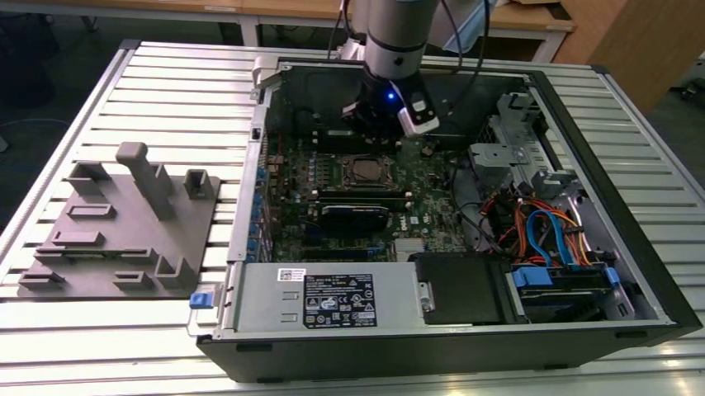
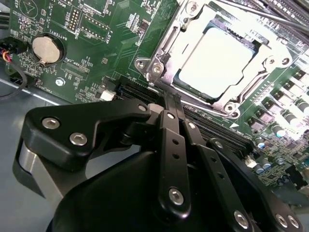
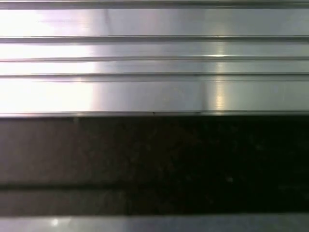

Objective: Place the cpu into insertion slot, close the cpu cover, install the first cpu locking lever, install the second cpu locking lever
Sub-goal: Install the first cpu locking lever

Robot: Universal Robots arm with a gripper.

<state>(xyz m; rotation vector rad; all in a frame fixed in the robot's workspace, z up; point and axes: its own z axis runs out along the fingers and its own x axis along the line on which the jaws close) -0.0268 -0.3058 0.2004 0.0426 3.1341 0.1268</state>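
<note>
Working, seemingly, the first locking step with the gripper pressed together and empty beside the insertion slot holding the cpu under the lowered cpu cover (latching unclear), probably needing a careful, well-aimed push.

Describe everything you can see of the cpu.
The cpu is a flat square chip with a pale silver-grey metal top that shines brightly in the second wrist view. It lies flat, parallel to the green board. The silvery cover frames it, and the edges of the cover's window run along the chip's borders. Nothing rests on its top.
</note>
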